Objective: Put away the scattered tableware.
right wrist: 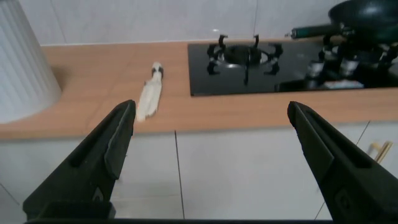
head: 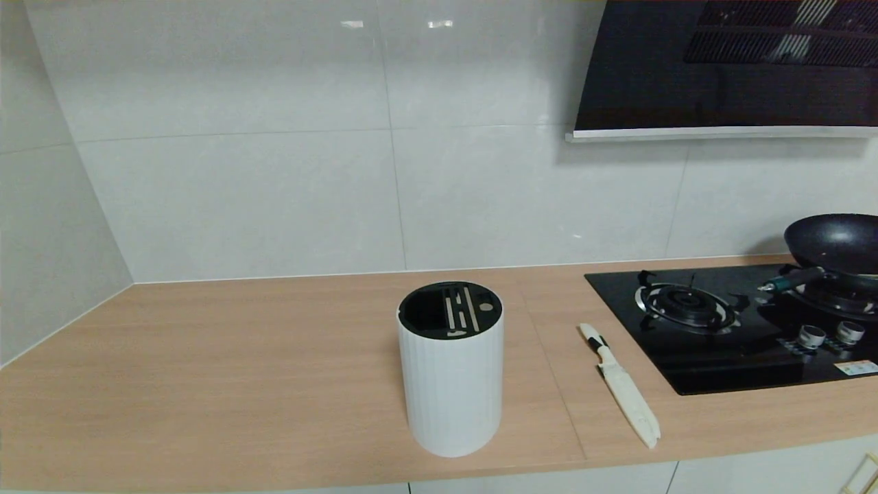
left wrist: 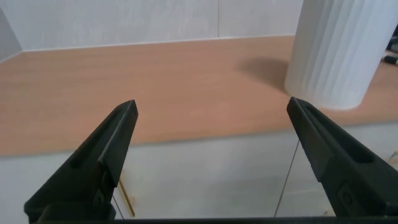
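holder [head: 451, 384] interior dark; pan [head: 833, 240] cut off at edge.

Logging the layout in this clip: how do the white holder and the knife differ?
The holder stands upright; the knife lies flat. The holder is a broad ribbed cylinder with a black slotted top; the knife is slim, cream, with a dark band on its handle. Both rest on the wooden counter, apart.
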Robot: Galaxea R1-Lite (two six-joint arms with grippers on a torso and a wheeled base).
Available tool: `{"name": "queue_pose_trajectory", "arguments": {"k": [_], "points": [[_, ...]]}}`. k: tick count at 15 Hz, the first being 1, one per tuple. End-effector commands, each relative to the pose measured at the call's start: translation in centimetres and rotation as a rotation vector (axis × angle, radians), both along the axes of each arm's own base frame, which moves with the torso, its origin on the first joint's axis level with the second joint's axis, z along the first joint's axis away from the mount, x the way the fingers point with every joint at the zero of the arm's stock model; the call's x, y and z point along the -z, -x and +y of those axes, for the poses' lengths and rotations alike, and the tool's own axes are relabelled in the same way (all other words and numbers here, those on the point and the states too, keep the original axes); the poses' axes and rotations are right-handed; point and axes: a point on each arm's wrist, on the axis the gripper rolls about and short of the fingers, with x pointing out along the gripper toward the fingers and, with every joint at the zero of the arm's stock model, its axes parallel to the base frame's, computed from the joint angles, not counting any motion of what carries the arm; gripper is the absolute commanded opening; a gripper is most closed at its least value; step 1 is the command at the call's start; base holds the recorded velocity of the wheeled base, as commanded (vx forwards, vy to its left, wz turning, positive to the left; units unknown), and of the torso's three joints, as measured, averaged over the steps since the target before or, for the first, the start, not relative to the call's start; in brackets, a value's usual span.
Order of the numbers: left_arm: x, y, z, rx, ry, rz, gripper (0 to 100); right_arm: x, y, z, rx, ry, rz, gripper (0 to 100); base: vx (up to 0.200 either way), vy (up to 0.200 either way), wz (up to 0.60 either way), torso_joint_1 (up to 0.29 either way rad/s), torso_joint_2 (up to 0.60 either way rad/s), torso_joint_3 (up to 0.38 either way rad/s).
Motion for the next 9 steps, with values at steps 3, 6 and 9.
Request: {"name": "queue_pose_trajectory", "arguments": {"k": [3,6,9], "points": [[0.00,0.00,0.00,0.000,0.000,-0.001,100,-0.01,-0.01,0.00,0.000,0.000,0.001,100,0.000,0.000,0.00,0.277,-0.59,-0.313],[0.00,0.00,0.00,0.000,0.000,-0.001,100,-0.01,-0.01,0.00,0.000,0.000,0.001,100,0.000,0.000,0.00,0.269,-0.56,-0.292],[0.00,0.00,0.00,0.000,0.000,-0.001,100,-0.01,-0.01,0.00,-0.002,0.000,0.001,100,0.000,0.000,0.00,0.204,-0.41,-0.209]]}}
